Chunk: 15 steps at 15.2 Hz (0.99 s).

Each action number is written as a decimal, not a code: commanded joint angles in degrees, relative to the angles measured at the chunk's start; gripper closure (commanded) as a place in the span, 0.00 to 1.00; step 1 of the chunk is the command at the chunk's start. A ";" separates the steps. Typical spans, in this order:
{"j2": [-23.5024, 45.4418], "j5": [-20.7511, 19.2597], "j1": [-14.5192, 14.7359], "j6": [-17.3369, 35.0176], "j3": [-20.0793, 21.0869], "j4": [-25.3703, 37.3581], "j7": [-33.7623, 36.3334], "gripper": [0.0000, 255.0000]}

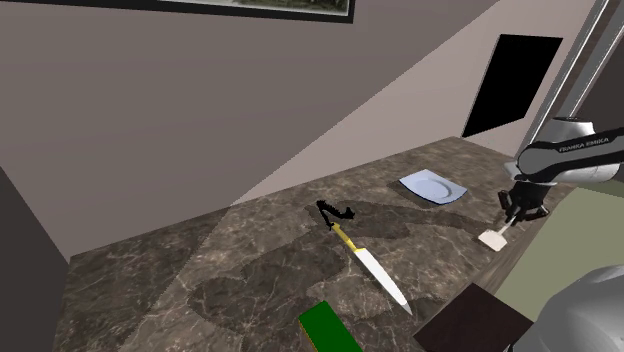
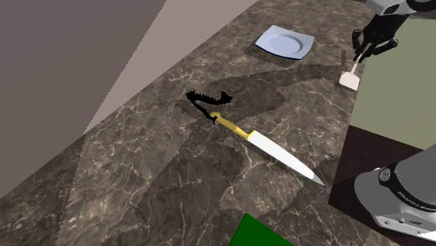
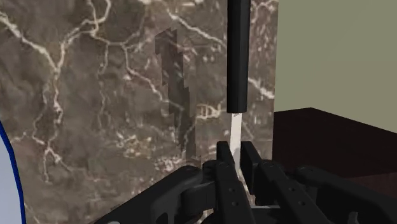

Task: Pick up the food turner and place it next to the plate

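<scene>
- Countertop point(image 1: 180, 290): dark marble with pale veins, spans the lower frame.
- Knife point(image 1: 372, 266): yellow handle, bright blade. It lies flat at centre, tip toward the lower right.
- Black jagged object point(image 1: 334, 211): at the knife's handle end; contact cannot be told.
- Green block point(image 1: 328, 330): bottom edge, centre.
- Black area point(image 1: 512, 82): in the wall, upper right.

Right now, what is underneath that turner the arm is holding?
Dark marbled counter, close to its edge. The gripper clasps the turner with its white blade hanging down. The patch of counter right beneath that blade is covered, so I cannot tell whether they touch.
</scene>
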 commanded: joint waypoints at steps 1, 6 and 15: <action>0.68 0.07 0.22 1.00 -0.49 -0.29 -0.13 1.00; 0.68 0.07 0.21 1.00 -0.49 -0.29 -0.13 1.00; -2.74 -0.20 -0.80 -4.04 2.00 1.35 0.49 0.00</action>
